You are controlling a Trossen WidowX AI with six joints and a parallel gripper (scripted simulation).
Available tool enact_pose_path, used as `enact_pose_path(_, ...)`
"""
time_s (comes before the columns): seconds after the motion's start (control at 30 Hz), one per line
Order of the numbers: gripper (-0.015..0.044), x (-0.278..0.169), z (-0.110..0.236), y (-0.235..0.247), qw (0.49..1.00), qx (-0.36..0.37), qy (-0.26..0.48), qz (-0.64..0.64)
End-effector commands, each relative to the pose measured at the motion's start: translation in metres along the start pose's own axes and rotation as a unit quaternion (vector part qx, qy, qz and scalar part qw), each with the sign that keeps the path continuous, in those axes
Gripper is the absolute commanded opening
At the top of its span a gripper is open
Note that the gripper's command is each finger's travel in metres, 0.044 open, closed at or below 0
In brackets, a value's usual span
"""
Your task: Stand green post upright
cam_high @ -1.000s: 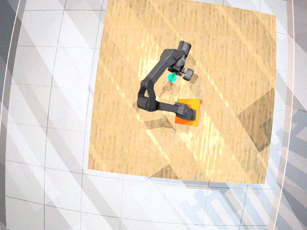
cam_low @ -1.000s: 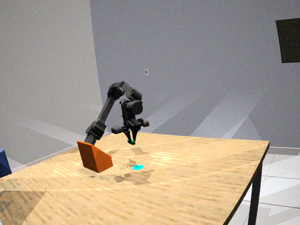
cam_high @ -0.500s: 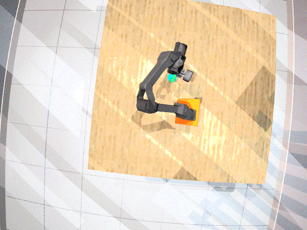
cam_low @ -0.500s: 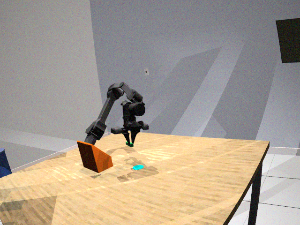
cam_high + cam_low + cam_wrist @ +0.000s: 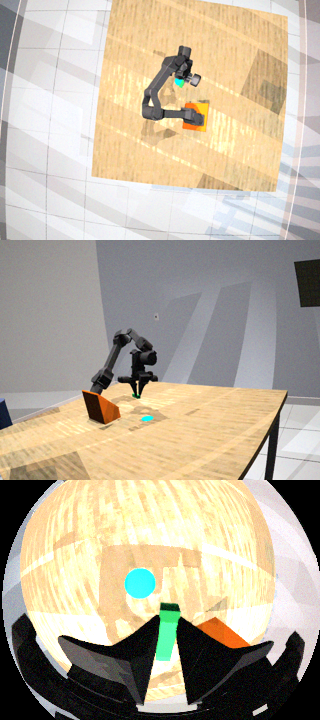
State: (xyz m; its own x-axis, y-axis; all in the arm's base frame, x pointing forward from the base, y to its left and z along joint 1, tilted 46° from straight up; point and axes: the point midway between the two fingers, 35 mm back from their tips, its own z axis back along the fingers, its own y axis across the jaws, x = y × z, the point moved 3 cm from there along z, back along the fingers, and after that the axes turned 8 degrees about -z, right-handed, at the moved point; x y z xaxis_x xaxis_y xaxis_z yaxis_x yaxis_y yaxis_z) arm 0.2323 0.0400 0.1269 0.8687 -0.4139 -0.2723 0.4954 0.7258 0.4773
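Note:
My gripper (image 5: 137, 394) (image 5: 168, 619) is shut on the green post (image 5: 182, 83) (image 5: 137, 395) (image 5: 166, 632) and holds it in the air above the wooden table (image 5: 206, 420). In the wrist view the post runs forward from between the fingers, its far end just short of the cyan circle (image 5: 140, 583). The cyan circle (image 5: 147, 418) (image 5: 177, 82) lies flat on the table, in front of and below the gripper in the exterior view. In the top view the arm partly covers the circle, and the post's green end shows right beside it.
An orange wedge-shaped block (image 5: 199, 109) (image 5: 102, 409) (image 5: 223, 632) stands at the arm's base, left of the circle in the exterior view. The table's right edge (image 5: 280, 405) drops off to the floor.

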Motion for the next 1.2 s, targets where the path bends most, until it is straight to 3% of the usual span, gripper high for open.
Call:
enact_pose_path(0.0, 0.0023, -0.001, -0.003, -0.001, 1.000, -0.014, -0.010, 0.000)
enact_pose_path(1.17, 0.0023, -0.008, -0.019, -0.008, 0.991, -0.099, -0.085, 0.010)
